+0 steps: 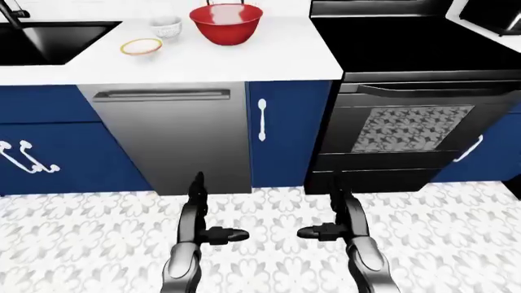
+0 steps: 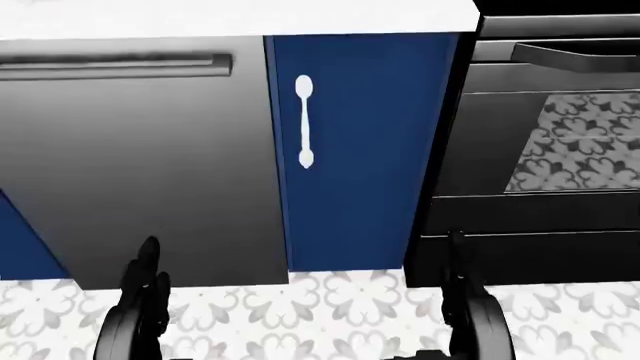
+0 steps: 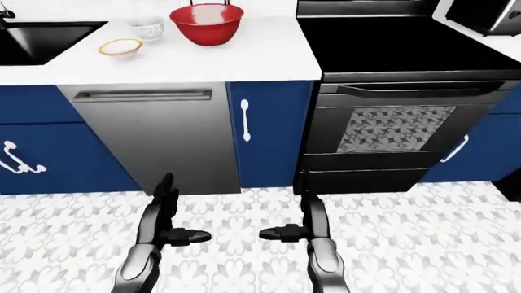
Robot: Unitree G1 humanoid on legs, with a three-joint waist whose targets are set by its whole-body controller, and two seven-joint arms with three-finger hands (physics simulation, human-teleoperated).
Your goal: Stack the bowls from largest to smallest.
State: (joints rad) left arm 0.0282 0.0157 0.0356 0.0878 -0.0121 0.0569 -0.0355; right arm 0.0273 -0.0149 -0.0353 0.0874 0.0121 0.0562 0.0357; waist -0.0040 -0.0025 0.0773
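Observation:
Three bowls stand apart on the white counter at the top of the left-eye view. The large red bowl is rightmost. A small white bowl sits to its left. A shallow yellow-rimmed bowl lies lower left of that. My left hand and right hand hang low over the floor, far below the counter. Both are open with fingers straight and thumbs pointing inward, holding nothing.
Under the counter are a steel dishwasher and a blue cabinet door. A black sink lies at the top left. A black stove with oven fills the right. Patterned tile floor spreads below.

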